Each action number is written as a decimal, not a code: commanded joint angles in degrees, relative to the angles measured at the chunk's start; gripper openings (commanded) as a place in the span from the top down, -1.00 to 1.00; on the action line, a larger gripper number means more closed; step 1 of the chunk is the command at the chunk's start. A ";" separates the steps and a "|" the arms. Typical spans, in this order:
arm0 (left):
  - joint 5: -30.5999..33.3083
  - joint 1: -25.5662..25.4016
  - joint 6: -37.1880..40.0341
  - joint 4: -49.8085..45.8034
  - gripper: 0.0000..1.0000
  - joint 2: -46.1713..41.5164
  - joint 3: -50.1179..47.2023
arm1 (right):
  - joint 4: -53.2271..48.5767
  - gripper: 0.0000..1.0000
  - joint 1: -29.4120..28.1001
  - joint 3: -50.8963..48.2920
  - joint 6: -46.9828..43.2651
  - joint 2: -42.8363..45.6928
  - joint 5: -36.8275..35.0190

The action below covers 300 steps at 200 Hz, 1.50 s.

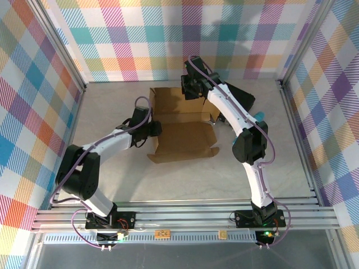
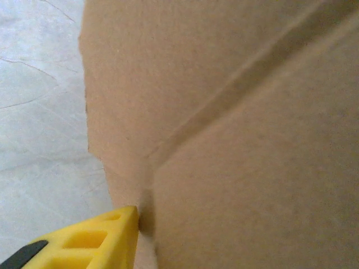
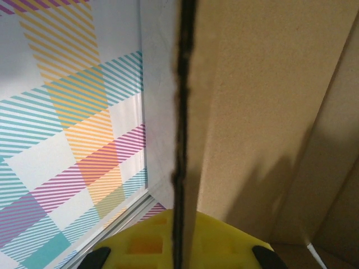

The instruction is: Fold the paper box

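The paper box (image 1: 182, 140) is brown cardboard in the middle of the table. Its front panel lies flat and its back part (image 1: 168, 101) stands raised. At the box's left edge is my left gripper (image 1: 154, 130). One yellow finger (image 2: 95, 241) rests against the outside of a cardboard flap (image 2: 235, 140), set wide of the centre, and the other finger is hidden behind the cardboard. My right gripper (image 1: 193, 88) is at the raised back wall. In the right wrist view its yellow fingers (image 3: 140, 244) close on either side of the wall's dark cut edge (image 3: 182, 112).
A black case (image 1: 244, 96) lies behind the right arm at the back right, with a small teal object (image 1: 261, 115) beside it. Checked walls on metal frames (image 1: 67, 61) enclose the table on three sides. Bare table (image 1: 185, 182) lies in front of the box.
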State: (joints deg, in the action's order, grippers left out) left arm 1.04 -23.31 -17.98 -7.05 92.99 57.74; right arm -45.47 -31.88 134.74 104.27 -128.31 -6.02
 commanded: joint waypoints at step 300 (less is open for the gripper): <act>1.80 21.27 -11.68 -24.80 -0.29 -30.73 2.68 | 34.22 1.00 -5.35 -30.45 -8.26 10.48 2.66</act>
State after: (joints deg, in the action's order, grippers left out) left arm -1.63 -4.23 -24.64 -30.81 63.75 60.73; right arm -25.04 -34.63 110.61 98.08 -123.76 -0.16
